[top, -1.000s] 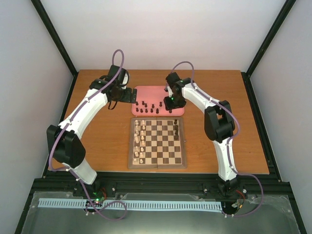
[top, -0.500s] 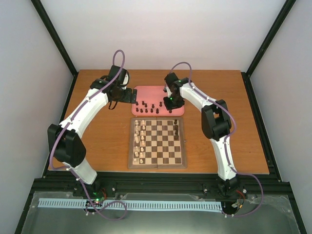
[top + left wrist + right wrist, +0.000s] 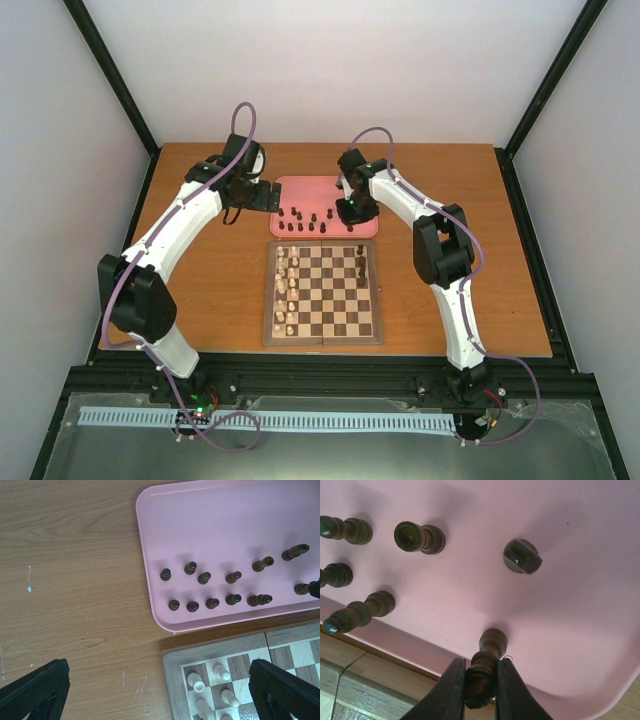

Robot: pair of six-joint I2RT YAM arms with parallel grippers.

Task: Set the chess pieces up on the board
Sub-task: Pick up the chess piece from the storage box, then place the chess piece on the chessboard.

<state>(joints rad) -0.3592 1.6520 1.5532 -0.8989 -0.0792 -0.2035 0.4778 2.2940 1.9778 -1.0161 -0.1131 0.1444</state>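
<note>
Left gripper: fingers spread wide at the lower corners of the left wrist view, holding nothing, over the table beside the pink tray.

Right gripper: clamped on one dark piece at lower centre of the right wrist view. The piece stood just inside the tray's near rim.

Recommendation: lift straight up until the base cleared the rim, keep the piece upright, then lower it onto the middle of its square on the board.

Count: twelve chess pieces lay in the tray in two rough rows (one lower-row blob may have been two). About three stood at the board's right. The white pieces filled two columns at its left, too small to number.
</note>
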